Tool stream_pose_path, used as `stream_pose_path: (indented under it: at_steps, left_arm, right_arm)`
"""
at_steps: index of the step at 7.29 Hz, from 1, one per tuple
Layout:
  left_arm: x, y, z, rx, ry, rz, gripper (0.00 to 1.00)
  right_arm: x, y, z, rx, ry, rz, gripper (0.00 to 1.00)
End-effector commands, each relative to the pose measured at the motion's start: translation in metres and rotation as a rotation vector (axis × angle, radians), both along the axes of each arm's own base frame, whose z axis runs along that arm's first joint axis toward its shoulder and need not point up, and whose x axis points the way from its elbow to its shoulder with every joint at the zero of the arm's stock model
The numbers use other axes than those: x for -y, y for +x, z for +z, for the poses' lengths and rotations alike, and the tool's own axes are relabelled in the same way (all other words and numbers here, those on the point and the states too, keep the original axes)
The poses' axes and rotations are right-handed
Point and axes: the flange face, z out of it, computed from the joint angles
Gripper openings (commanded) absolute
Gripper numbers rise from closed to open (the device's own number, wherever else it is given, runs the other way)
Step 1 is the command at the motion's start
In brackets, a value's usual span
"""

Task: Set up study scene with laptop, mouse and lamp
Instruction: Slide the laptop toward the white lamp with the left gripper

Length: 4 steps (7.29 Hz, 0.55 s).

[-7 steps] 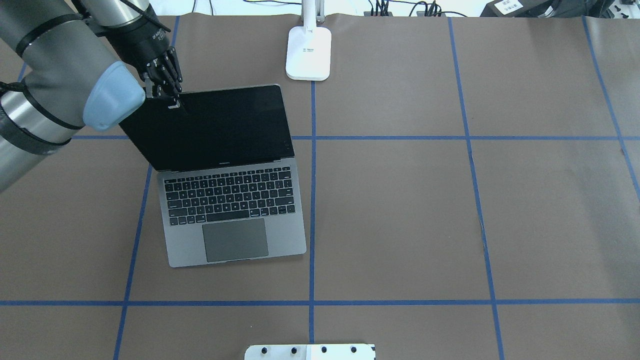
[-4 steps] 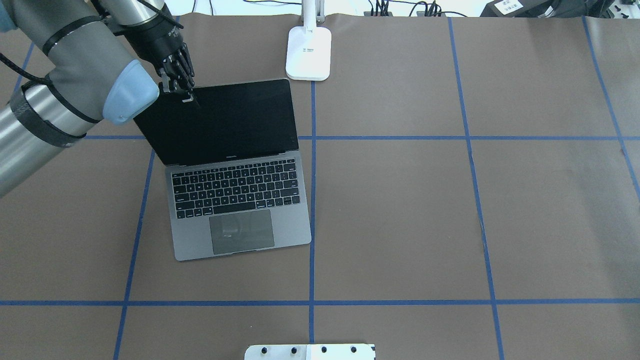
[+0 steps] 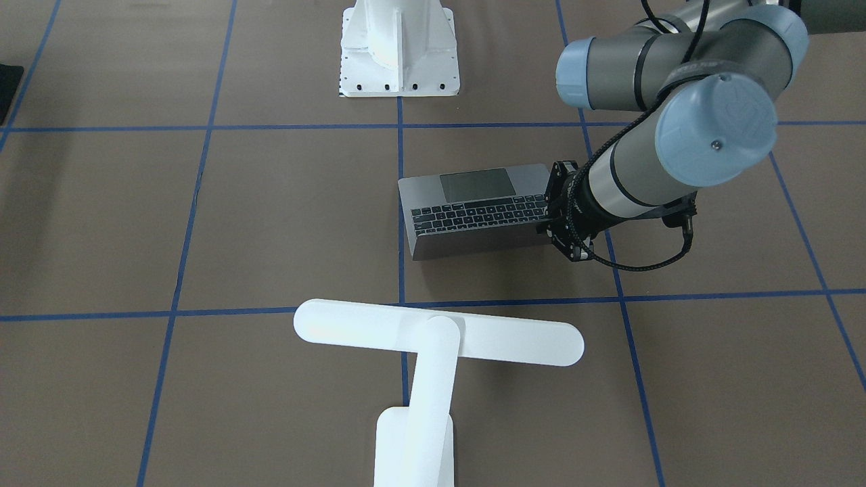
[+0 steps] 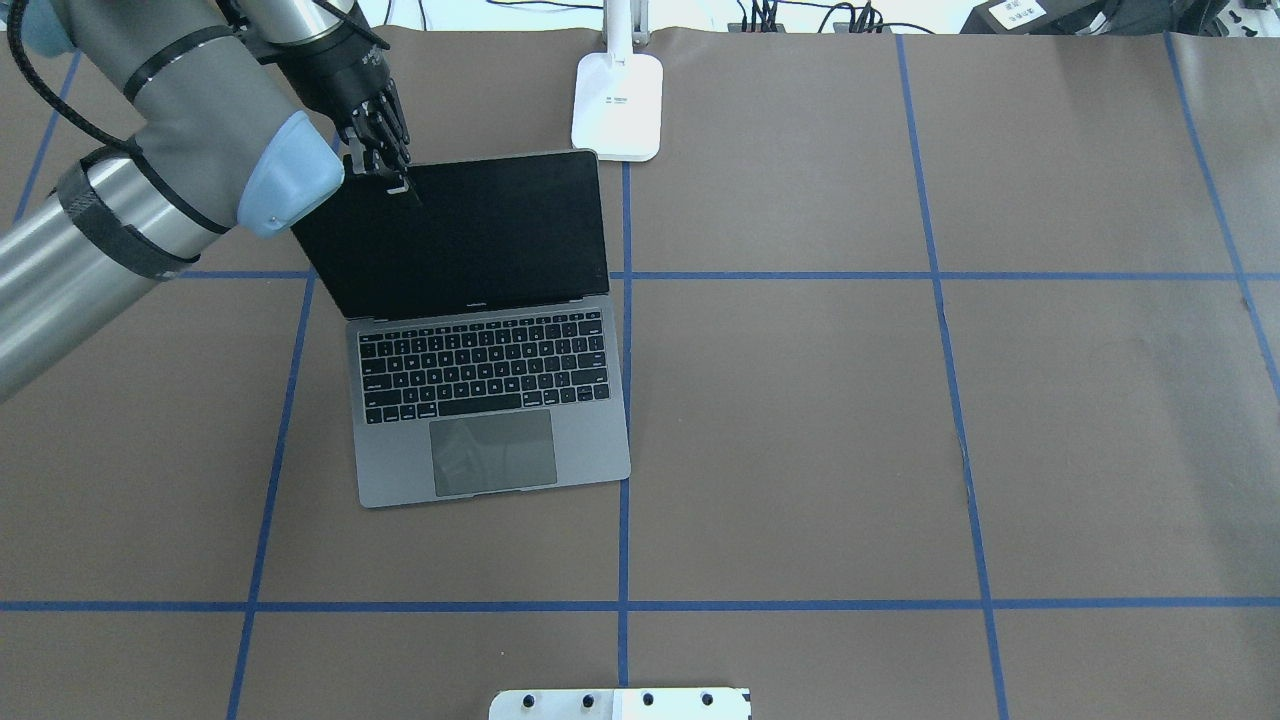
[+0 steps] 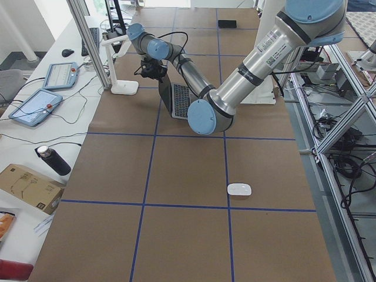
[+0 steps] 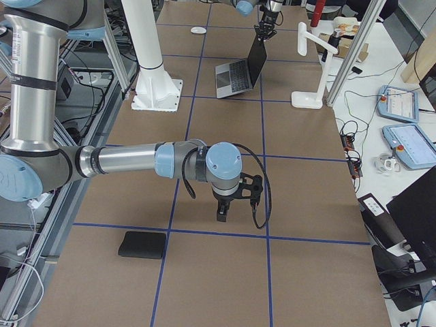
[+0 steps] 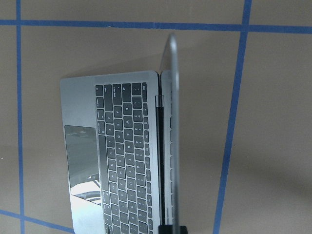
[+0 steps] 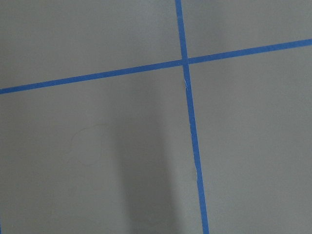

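Clamping the laptop [image 4: 485, 365] by its open screen's top corner, the left gripper [image 4: 397, 185] seems to be positioning it near the lamp [image 4: 617, 105]; next, release, then fetch the mouse [image 5: 239, 189], well apart

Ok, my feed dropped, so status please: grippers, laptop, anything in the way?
Left gripper shut on laptop lid corner. Right gripper far off, jaws open. Laptop open, lid upright. Lamp base close behind lid.
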Motion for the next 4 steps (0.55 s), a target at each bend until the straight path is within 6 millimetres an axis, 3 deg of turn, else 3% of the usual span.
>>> stream_pose_path:
  at_steps: [1, 4]
  left_arm:
    - [0.013, 0.015, 0.007, -0.008, 0.003, -0.009, 0.00]
    - [0.031, 0.028, -0.004, -0.017, 0.024, -0.002, 0.00]
  right_arm:
    - [0.001, 0.000, 0.000, 0.000, 0.001, 0.000, 1.00]
    - [0.001, 0.000, 0.000, 0.000, 0.001, 0.000, 1.00]
